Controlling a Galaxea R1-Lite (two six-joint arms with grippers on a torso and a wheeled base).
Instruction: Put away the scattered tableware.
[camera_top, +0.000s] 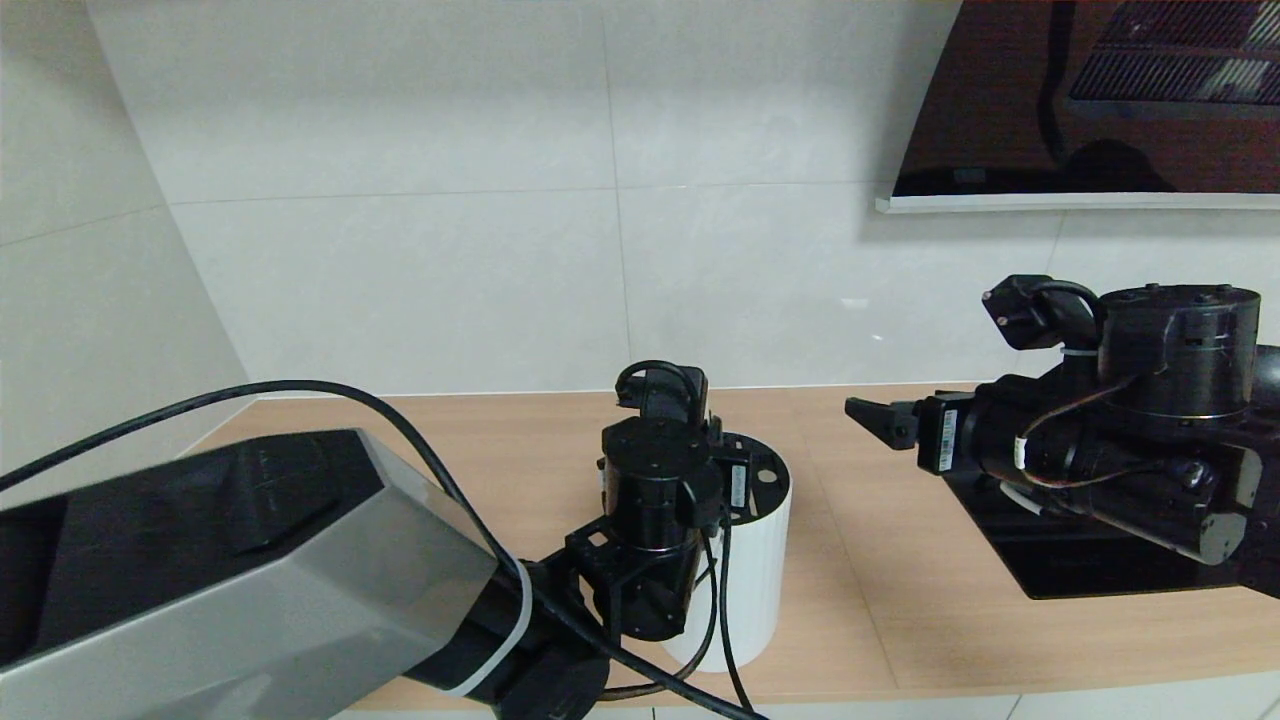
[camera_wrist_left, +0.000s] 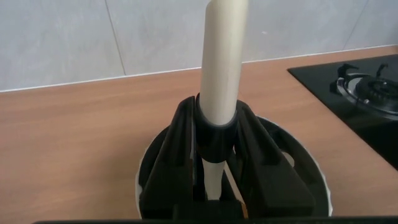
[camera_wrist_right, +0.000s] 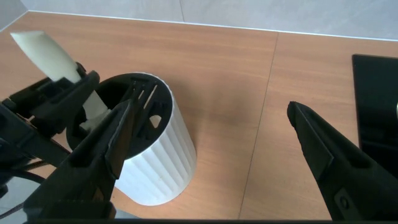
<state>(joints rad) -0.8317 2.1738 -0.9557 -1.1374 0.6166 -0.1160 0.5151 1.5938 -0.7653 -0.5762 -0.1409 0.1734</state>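
Left gripper (camera_wrist_left: 217, 127) clasps utensil (camera_wrist_left: 222, 62) over holder (camera_wrist_right: 163, 163).

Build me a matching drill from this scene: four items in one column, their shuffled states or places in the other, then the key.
1. left gripper
2. right gripper
3. white holder
4. cooktop

A. black, set in the counter on the robot's right
B. shut on the cream utensil handle
C. open, above the wooden counter
D. ribbed, standing on the counter

Pairs: 1-B, 2-C, 3-D, 4-A
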